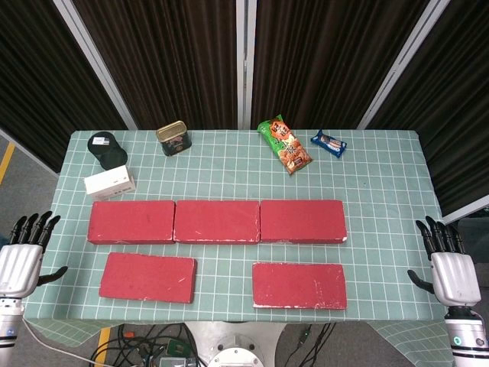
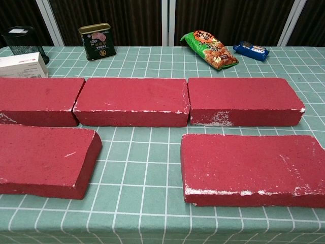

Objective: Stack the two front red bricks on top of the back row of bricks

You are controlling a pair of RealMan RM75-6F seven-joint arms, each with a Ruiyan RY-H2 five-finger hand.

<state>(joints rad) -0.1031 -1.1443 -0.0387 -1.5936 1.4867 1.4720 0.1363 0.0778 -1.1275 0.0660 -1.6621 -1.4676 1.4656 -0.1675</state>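
Three red bricks form the back row: the left one (image 1: 131, 222) (image 2: 38, 100), the middle one (image 1: 217, 221) (image 2: 132, 100) and the right one (image 1: 302, 221) (image 2: 244, 100), set end to end. In front of them lie two more red bricks flat on the table, front left (image 1: 147, 277) (image 2: 43, 158) and front right (image 1: 299, 284) (image 2: 254, 168). My left hand (image 1: 23, 256) hangs off the table's left edge, fingers apart, holding nothing. Past the right edge, my right hand (image 1: 449, 264) is likewise spread and empty. Neither hand shows in the chest view.
Along the back of the green gridded table (image 1: 382, 183) stand a black mesh cup (image 1: 107, 149), a white box (image 1: 109, 183), a meat tin (image 1: 173, 138) (image 2: 97, 41), a green snack bag (image 1: 284, 144) (image 2: 209, 49) and a blue packet (image 1: 328, 143) (image 2: 251, 50).
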